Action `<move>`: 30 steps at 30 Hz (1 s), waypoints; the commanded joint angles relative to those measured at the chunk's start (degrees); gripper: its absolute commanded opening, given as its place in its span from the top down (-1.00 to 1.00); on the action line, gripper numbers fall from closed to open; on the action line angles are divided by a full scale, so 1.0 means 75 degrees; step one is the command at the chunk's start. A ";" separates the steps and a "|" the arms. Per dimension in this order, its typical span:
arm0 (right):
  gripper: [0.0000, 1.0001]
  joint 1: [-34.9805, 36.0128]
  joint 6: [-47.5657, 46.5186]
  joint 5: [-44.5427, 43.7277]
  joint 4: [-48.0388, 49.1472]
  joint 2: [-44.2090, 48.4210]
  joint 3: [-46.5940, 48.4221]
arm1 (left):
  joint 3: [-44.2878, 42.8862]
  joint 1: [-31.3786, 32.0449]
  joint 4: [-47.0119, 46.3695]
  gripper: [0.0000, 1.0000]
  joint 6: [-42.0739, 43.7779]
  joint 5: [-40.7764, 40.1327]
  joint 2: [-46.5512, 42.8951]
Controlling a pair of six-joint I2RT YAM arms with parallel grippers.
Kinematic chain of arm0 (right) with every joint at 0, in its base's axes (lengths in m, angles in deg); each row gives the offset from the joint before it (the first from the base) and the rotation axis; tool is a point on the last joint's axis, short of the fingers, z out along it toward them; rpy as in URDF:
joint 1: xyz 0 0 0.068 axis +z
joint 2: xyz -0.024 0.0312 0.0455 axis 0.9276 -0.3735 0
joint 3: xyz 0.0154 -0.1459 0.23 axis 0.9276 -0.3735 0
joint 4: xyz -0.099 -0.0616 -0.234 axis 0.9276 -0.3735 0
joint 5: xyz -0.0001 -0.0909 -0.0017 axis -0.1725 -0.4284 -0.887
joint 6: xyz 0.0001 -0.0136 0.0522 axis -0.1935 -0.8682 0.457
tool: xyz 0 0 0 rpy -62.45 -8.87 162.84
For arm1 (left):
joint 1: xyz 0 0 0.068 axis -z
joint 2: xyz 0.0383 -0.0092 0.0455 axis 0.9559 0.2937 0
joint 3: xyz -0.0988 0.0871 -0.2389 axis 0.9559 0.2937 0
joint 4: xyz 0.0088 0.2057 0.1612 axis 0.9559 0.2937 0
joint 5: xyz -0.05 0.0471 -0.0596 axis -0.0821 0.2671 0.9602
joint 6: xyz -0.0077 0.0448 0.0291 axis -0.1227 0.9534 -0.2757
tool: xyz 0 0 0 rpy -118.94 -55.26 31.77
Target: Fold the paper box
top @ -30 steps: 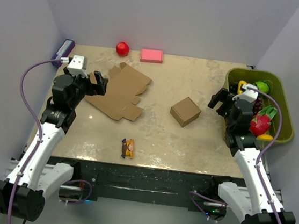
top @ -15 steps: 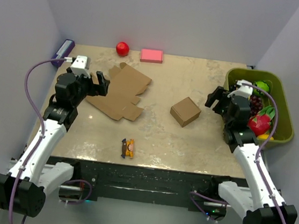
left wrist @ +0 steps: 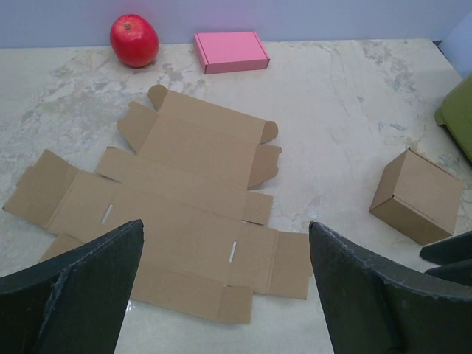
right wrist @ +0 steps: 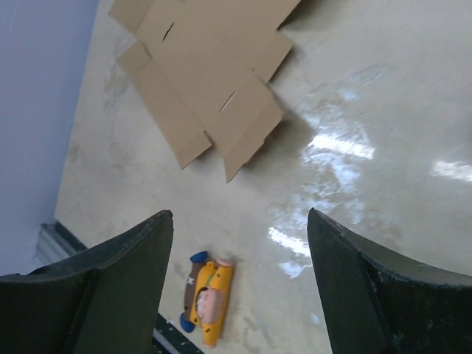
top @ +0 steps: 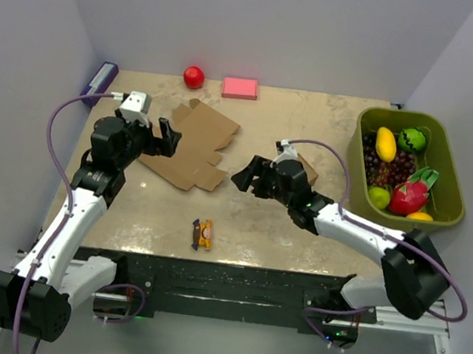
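1. Note the change since the earlier frame. The right arm has swung away from the green bin (top: 358, 148) to the middle of the table (top: 337, 120). The right gripper (top: 245, 178) now sits just beside the near right corner of the paper box (top: 191, 142). The left gripper (top: 166, 137) has edged slightly farther over the sheet's left side.
2. Check the left jaws: they stand wide apart and hold nothing.
3. Check the right jaws: in the wrist view they are also spread, with bare table between the fingers and nothing gripped.
4. Locate the paper box. It lies flat and unfolded, with flaps and tabs spread out.
   - From the left jaws, it lies directly below and ahead, and its near edge runs across the gap between the two fingers.
   - From the right jaws, its nearest flap corner lies ahead of the fingertips and apart from them.
5. Neither left finger touches the sheet.
6. Identify the items beyond the left jaws.
   - A red ball (left wrist: 134, 40) and a pink box (left wrist: 231, 51) sit past the far edge of the sheet.
   - A small cardboard box (left wrist: 417, 195) sits outside the right-hand finger, with the right gripper's dark fingers just below it in that view.
7. Identify the item near the right jaws: a small toy figure (right wrist: 206, 299) lies on the table just inside the left-hand finger, on the side of the fingertips away from the sheet.
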 commanded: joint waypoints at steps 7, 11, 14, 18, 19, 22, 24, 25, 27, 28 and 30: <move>-0.49 0.0206 0.2471 0.0214 0.3236 -0.1933 -0.0387 | 0.0144 0.0133 -0.0367 -0.96 0.0224 0.0411 -0.0244; -0.47 0.0311 0.2565 0.0226 0.3436 -0.2520 -0.0200 | 0.0132 0.0145 -0.0332 -0.97 0.0271 0.0411 -0.0267; -0.47 0.0440 0.2460 0.0085 0.3296 -0.2895 0.0081 | 0.0144 0.0157 -0.0297 -0.97 0.0365 0.0411 -0.0326; -0.44 0.0593 0.2355 -0.0055 0.3236 -0.3400 0.0550 | 0.0156 0.0157 -0.0250 -0.99 0.0423 0.0329 -0.0361; -0.44 0.0616 0.2366 -0.0044 0.3271 -0.3494 0.0609 | 0.0167 0.0157 -0.0273 -0.99 0.0412 0.0340 -0.0361; -0.41 0.0698 0.2460 -0.0067 0.3412 -0.3904 0.0832 | 0.0191 0.0157 -0.0320 -0.99 0.0388 0.0399 -0.0326; -0.38 0.0757 0.2577 -0.0103 0.3552 -0.4219 0.0984 | 0.0191 0.0157 -0.0320 -0.99 0.0377 0.0457 -0.0268; -0.36 0.0780 0.2612 -0.0068 0.3623 -0.4349 0.1042 | 0.0179 0.0157 -0.0309 -0.99 0.0365 0.0469 -0.0244; -0.33 0.0804 0.2694 -0.0055 0.3729 -0.4537 0.1218 | 0.0191 0.0157 -0.0320 -0.99 0.0365 0.0481 -0.0232; -0.31 0.0816 0.2706 -0.0067 0.3740 -0.4700 0.1265 | 0.0179 0.0157 -0.0332 -0.99 0.0365 0.0481 -0.0209; -0.25 0.0827 0.2718 -0.0126 0.3752 -0.4830 0.1382 | 0.0179 0.0157 -0.0320 -0.99 0.0365 0.0481 -0.0220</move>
